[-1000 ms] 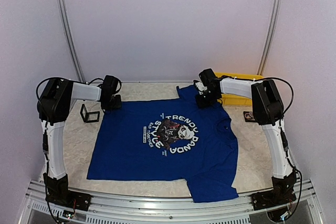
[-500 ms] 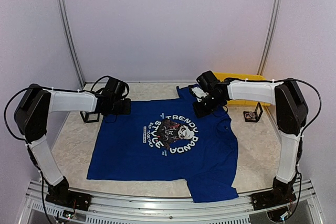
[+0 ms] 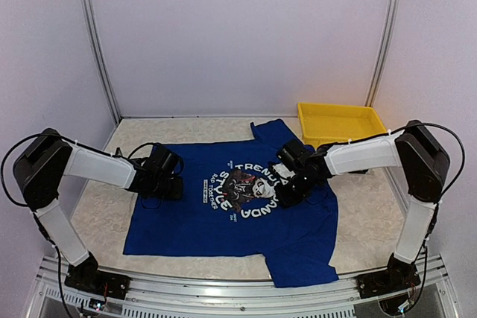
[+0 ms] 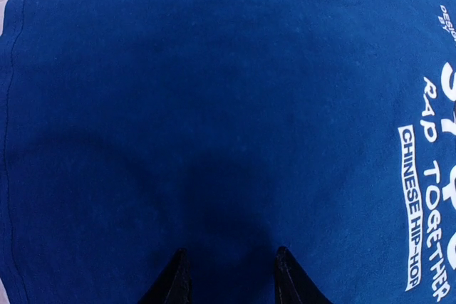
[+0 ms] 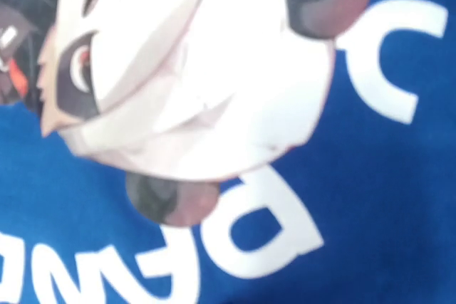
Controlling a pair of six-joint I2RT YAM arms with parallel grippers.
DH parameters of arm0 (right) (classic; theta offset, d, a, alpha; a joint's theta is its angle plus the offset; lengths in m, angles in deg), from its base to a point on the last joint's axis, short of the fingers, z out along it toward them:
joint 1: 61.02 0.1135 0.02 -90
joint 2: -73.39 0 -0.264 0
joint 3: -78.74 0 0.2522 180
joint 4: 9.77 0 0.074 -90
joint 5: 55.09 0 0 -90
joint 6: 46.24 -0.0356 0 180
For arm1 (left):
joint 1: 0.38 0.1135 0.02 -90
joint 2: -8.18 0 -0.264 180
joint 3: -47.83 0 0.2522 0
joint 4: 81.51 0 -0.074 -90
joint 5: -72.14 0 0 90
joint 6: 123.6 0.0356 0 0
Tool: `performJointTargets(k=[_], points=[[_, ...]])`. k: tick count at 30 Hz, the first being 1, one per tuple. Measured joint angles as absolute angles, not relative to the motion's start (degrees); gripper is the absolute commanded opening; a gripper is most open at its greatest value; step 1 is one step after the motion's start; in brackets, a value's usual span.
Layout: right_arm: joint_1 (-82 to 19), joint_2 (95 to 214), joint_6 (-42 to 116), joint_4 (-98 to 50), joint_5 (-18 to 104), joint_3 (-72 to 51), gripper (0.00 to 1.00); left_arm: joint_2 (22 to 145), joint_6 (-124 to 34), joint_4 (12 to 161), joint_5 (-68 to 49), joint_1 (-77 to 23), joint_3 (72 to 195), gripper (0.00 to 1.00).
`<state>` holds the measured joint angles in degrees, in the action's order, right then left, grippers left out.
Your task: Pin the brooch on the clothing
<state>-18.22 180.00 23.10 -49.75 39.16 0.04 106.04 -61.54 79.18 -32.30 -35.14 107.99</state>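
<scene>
Matt cloth, shiny plastic.
T-shirt (image 3: 179, 221): matt blue knit cloth w/ smooth white print (image 4: 417, 211); counter (image 3: 104, 206): pale, mottled, matt; tray (image 3: 339, 121): glossy yellow plastic; left pincer fingers (image 4: 174, 282): matt blk.

Left arm (image 3: 97, 167) and right arm (image 3: 365, 156): smooth white link shells between bulky black joint housings (image 3: 37, 169). Thin black cables (image 3: 449, 153) loop loosely outside the joints on both arms. Bases (image 3: 89, 281) are black and blocky, with small exposed wiring. Left gripper (image 4: 229, 282): two matte black fingers (image 4: 173, 284), each tapering to a narrow tip.
</scene>
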Motion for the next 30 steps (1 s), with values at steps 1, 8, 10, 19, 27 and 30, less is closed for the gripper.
performJointTargets(k=[1,8,10,19,27,30], points=[[-18.2,179.7,22.7,-49.5,39.2,0.4,0.00,105.9,-61.8,79.4,-32.5,-35.1,107.8,0.37],[-19.9,175.0,21.8,-53.9,32.9,0.1,0.07,104.1,-62.0,80.0,-33.4,-35.2,107.4,0.45],[-22.5,173.5,21.8,-55.4,28.8,-1.2,0.12,102.7,-61.4,79.7,-33.6,-35.2,108.1,0.54],[-38.4,178.2,26.9,-58.6,7.6,-12.1,0.21,99.7,-57.5,79.2,-36.1,-35.8,118.8,0.74],[-42.8,189.9,33.6,-60.9,-1.6,-19.9,0.25,101.7,-55.0,78.7,-36.3,-35.8,124.7,0.75],[-43.5,191.4,35.4,-61.4,-3.8,-20.5,0.24,103.1,-54.5,78.6,-36.0,-35.7,125.0,0.75]])
